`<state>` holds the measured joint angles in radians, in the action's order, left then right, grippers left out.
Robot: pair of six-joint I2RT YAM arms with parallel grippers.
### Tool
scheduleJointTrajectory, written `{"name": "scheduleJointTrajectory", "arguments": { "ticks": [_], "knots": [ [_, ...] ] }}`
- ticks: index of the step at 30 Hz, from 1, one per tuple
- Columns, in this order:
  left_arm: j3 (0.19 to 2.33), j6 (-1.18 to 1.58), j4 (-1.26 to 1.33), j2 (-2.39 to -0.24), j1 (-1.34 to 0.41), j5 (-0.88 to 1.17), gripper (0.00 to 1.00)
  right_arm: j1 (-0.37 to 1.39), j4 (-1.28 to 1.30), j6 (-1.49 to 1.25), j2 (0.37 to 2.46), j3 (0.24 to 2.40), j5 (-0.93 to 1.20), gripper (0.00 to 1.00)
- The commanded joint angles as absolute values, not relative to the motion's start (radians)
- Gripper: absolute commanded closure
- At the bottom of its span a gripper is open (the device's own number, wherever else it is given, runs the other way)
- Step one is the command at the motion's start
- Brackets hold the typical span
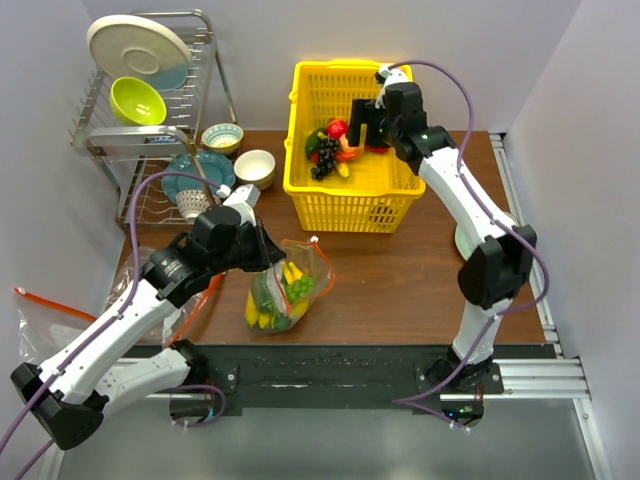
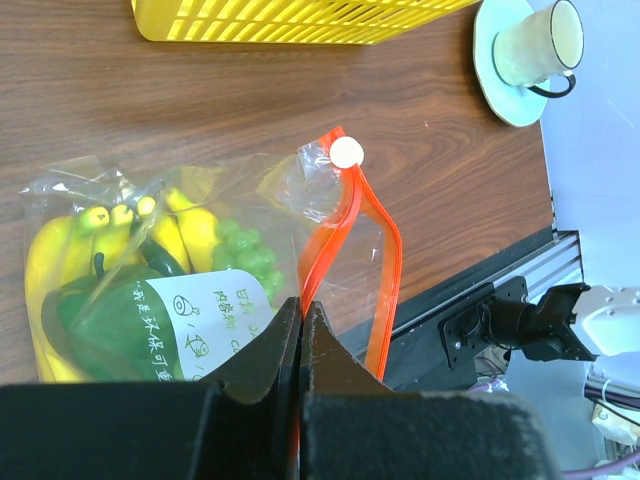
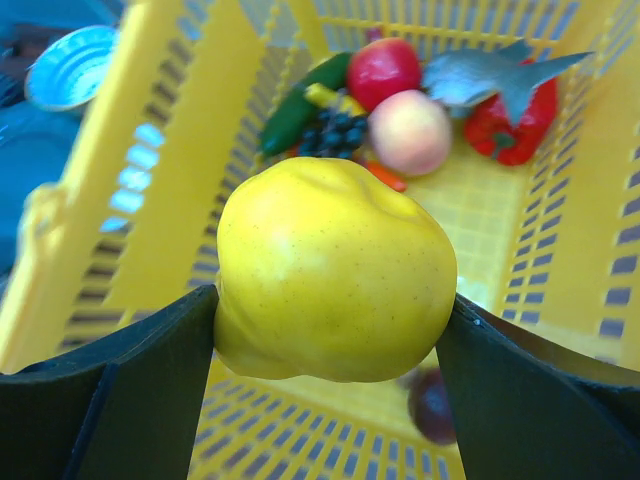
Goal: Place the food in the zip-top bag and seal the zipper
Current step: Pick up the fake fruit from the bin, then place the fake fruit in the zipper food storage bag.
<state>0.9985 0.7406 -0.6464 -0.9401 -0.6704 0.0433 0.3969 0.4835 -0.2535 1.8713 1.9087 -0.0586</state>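
Holding the yellow pear-like fruit (image 3: 335, 250) in the right jaws, spread wide and clamped on both its sides, I'm over the yellow basket (image 1: 345, 205) at upper centre of the top view. The zip-top bag (image 1: 285, 290) lies on the worktop (image 1: 420, 280) at lower centre, down-left of those jaws and well apart. Left jaws are pinched fully together on the orange-red zipper (image 2: 325, 235), so the left arm is nearer. In the left wrist view the zipper's long axis runs up-frame from the pinch to the white slider (image 2: 347, 152), with the mouth gaping. Banana bunch (image 2: 60, 270) and grapes (image 2: 245, 250) are inside. I judge the fruit must enter there.
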Motion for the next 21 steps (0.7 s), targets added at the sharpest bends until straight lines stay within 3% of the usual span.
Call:
{"name": "scheduleJointTrajectory", "arguments": {
  "ticks": [1,11,21],
  "knots": [
    [1.026,0.739,-0.591,-0.923,-0.675,0.038,1.0,0.454,0.479,-0.206,1.665,1.806,0.075,0.57],
    [1.034,0.721,-0.601,-0.925,-0.675,0.04,1.0,0.695,0.445,-0.239,1.254,1.349,0.21,0.57],
    [1.042,0.721,-0.615,-0.919,-0.675,0.023,1.0,0.844,0.318,-0.425,1.157,1.083,0.425,0.57]
  ]
}}
